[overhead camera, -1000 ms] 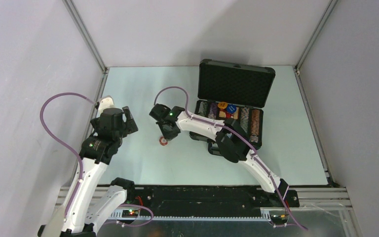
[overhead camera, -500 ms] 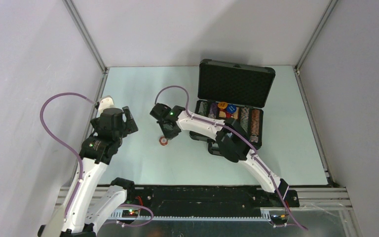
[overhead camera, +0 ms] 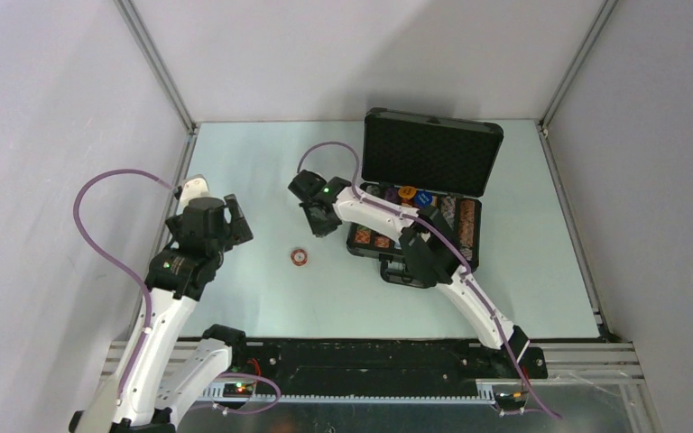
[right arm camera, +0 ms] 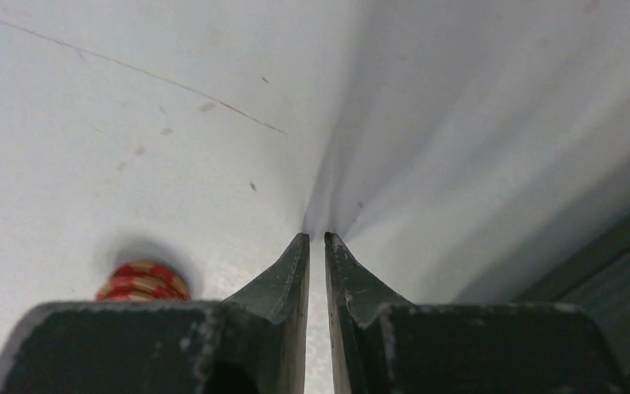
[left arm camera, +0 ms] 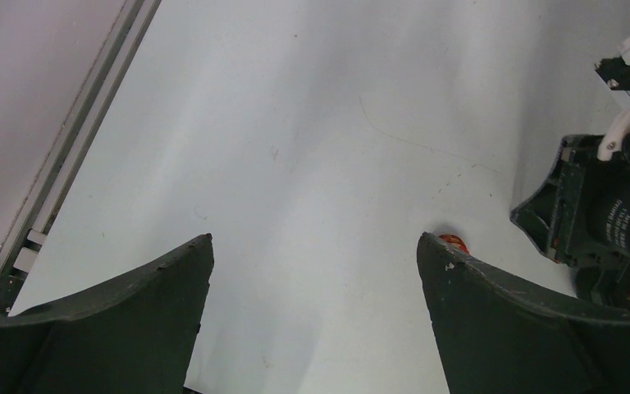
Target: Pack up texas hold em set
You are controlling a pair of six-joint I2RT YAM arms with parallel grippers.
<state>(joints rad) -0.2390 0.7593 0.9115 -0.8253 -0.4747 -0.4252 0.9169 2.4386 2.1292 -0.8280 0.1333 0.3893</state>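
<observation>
My right claw (right arm camera: 316, 238) has left the chip (overhead camera: 300, 257) (jaws nearly shut, empty), so I should return, open wider, centre over it.

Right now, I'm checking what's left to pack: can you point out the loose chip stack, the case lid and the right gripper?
loose chip stack (overhead camera: 300, 257), top external view, its top face.
case lid (overhead camera: 431, 153), top external view, the foam lining.
right gripper (right arm camera: 316, 240), right wrist view, between its fingertips.

Left gripper (left arm camera: 315, 240) wide apart, right gripper (right arm camera: 316, 236) almost pinched together
</observation>
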